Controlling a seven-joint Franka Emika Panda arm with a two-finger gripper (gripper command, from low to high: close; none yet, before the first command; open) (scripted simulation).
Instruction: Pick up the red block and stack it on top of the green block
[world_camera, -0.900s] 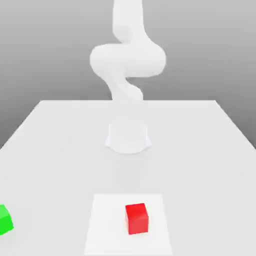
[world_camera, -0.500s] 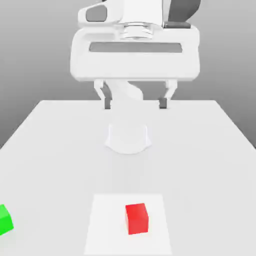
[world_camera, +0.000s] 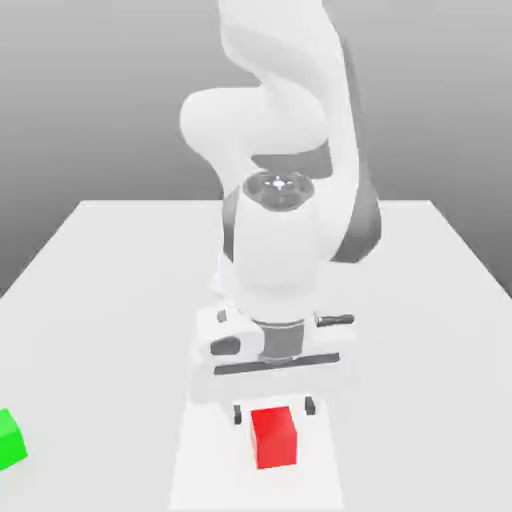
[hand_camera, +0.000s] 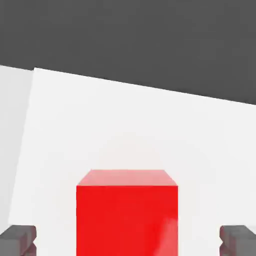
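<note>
The red block (world_camera: 274, 437) rests on a lighter white patch of the table (world_camera: 120, 300) near the front edge. My gripper (world_camera: 273, 411) hangs just above and behind it, open, one dark fingertip off each side of the block's top. In the hand view the red block (hand_camera: 127, 212) lies between the two fingertips (hand_camera: 18, 239), with a wide gap on each side. The green block (world_camera: 9, 438) stands at the exterior view's far left edge, partly cut off by it.
The arm's white base (world_camera: 257, 275) stands at the table's middle, behind the hand. The table's front edge runs close below the red block. Bare tabletop lies between the red block and the green one.
The hand has come down from high over the table's middle to just above the red block at the front. The blocks have not moved.
</note>
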